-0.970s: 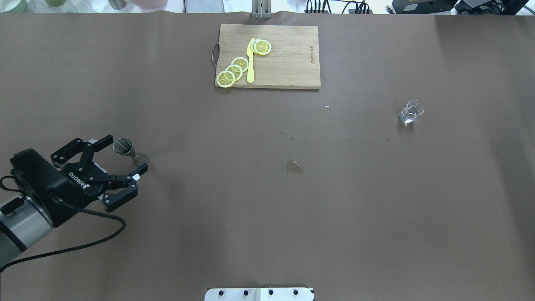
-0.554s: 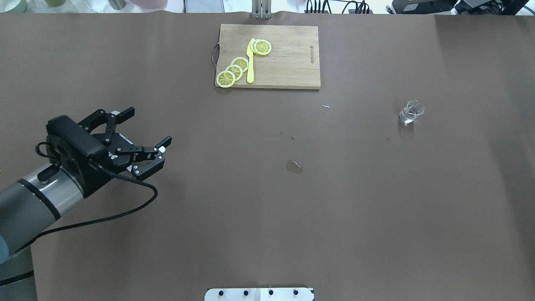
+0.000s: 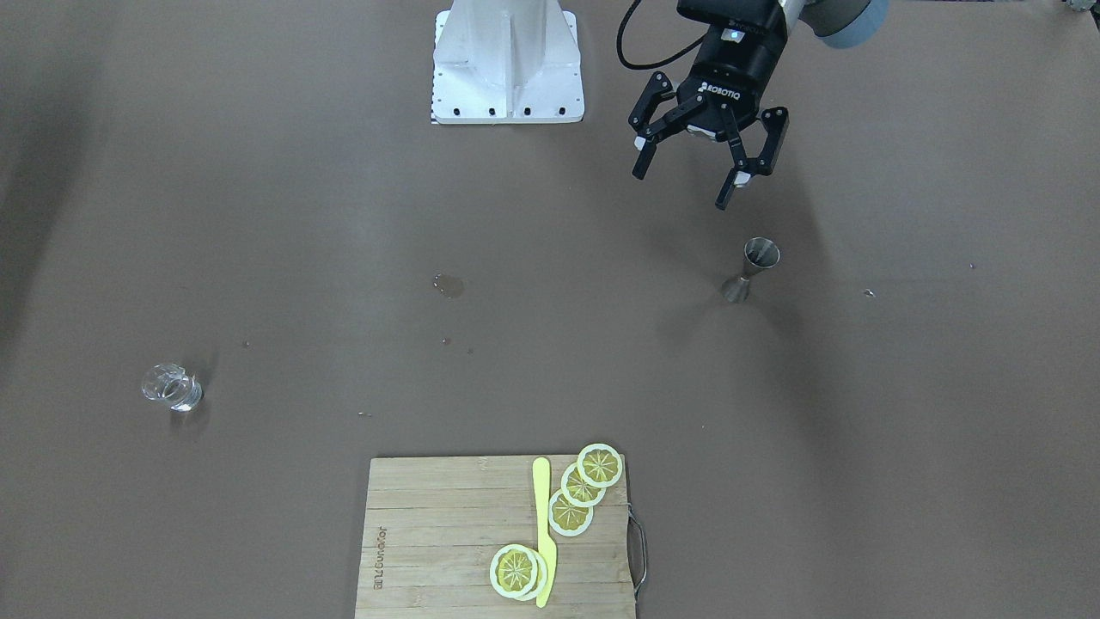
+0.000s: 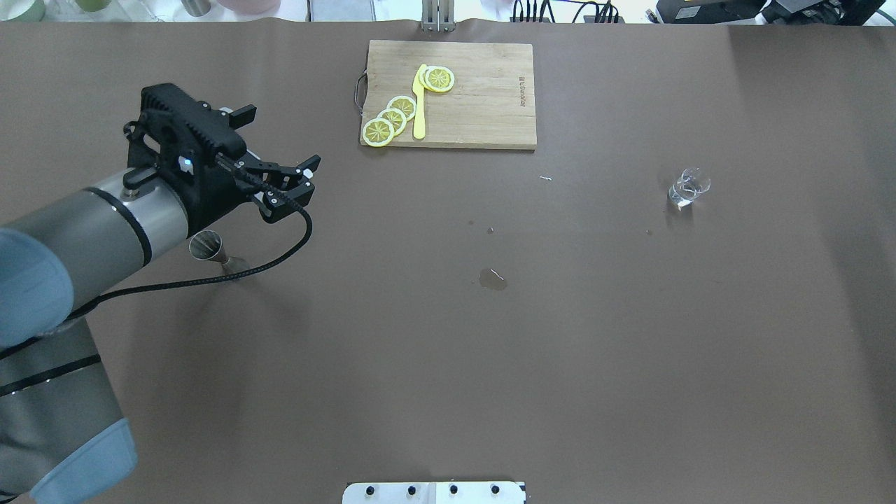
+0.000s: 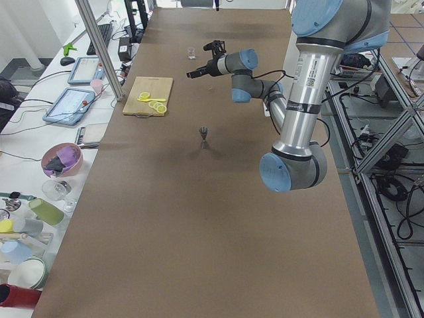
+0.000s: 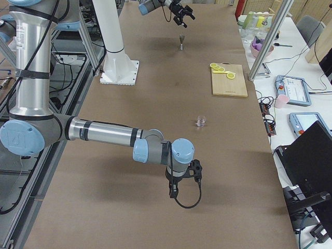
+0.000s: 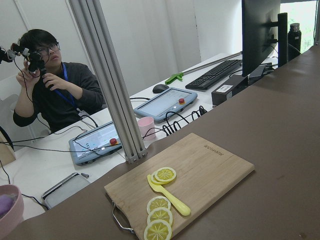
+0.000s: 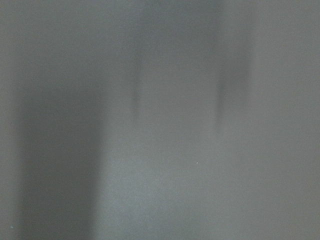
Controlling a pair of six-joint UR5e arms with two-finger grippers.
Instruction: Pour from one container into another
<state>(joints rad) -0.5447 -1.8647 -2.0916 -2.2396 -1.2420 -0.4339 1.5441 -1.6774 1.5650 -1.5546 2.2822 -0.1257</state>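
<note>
zero grip rn: left gripper (image 3: pixel 703 169) jaws spread above jigger (image 3: pixel 753 269), could tip it w/ off-center close; right gripper (image 6: pixel 182 185) jaws wide open.

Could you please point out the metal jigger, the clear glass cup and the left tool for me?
metal jigger (image 3: pixel 761 253), exterior front-facing view, on its upper cone's rim.
clear glass cup (image 3: pixel 173 389), exterior front-facing view, on its side wall.
left tool (image 3: pixel 685 174), exterior front-facing view, midway between its open fingertips.

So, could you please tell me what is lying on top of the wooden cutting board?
On the cutting board lie lemon slices and a yellow knife. One pair of slices overlaps the knife, hiding part of its blade. Whether anything sits beneath the slices cannot be seen.
</note>
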